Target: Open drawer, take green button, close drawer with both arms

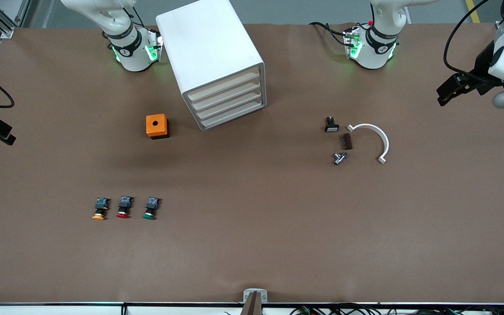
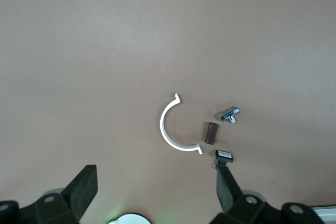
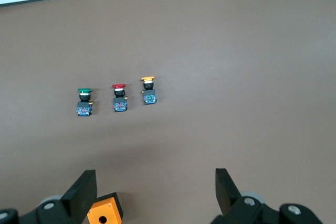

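The white cabinet (image 1: 210, 52) stands near the robots' bases with its four cream slat drawers all pushed in. The drawer (image 1: 231, 107) is the third slat down. The button (image 1: 150, 208) with the green cap lies on the table much nearer the front camera, and the right wrist view also shows the button (image 3: 84, 102). My left gripper (image 1: 446, 92) hangs open and empty over the left arm's end of the table; in its wrist view the left gripper (image 2: 156, 178) holds nothing. My right gripper (image 1: 3, 133) is raised over the right arm's end, and the right gripper (image 3: 156, 179) is open and empty.
A red-capped button (image 1: 123, 207) and an orange-capped one (image 1: 99, 209) lie beside the green one. An orange box (image 1: 157, 126) sits beside the cabinet. Toward the left arm's end lie a white half ring (image 1: 381, 138), a brown block (image 1: 347, 141), a metal fitting (image 1: 339, 158) and a small black switch (image 1: 331, 125).
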`<state>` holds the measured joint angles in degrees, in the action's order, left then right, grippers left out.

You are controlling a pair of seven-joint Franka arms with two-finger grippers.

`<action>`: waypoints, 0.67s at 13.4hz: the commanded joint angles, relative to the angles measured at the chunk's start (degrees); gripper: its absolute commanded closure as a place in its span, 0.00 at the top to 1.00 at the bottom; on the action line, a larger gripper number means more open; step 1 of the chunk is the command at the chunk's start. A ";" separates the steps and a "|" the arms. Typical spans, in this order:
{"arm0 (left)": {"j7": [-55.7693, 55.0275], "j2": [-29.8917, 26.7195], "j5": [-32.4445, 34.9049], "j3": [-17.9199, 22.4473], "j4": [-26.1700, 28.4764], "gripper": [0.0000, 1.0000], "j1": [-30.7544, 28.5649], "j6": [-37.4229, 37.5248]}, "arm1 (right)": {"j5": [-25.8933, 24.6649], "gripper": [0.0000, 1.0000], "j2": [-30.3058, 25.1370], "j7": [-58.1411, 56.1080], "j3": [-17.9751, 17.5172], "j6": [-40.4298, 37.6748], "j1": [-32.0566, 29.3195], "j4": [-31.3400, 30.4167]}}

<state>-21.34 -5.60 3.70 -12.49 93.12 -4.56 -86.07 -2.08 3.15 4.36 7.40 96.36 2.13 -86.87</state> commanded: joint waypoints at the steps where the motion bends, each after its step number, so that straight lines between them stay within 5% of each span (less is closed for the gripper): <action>1: 0.69 -2.92 -0.80 0.10 1.45 1.00 -1.15 -0.51 | -0.30 1.00 -0.95 -0.49 -0.72 0.24 -0.72 -1.02; 9: 0.69 -1.17 -3.70 0.10 -0.38 1.00 -3.52 -0.68 | -0.30 1.00 -0.87 -0.40 -0.72 0.50 -0.72 -1.02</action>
<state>-21.34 -6.70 1.76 -12.08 93.38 -6.31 -86.25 -2.08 3.15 4.34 7.36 96.37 2.13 -86.90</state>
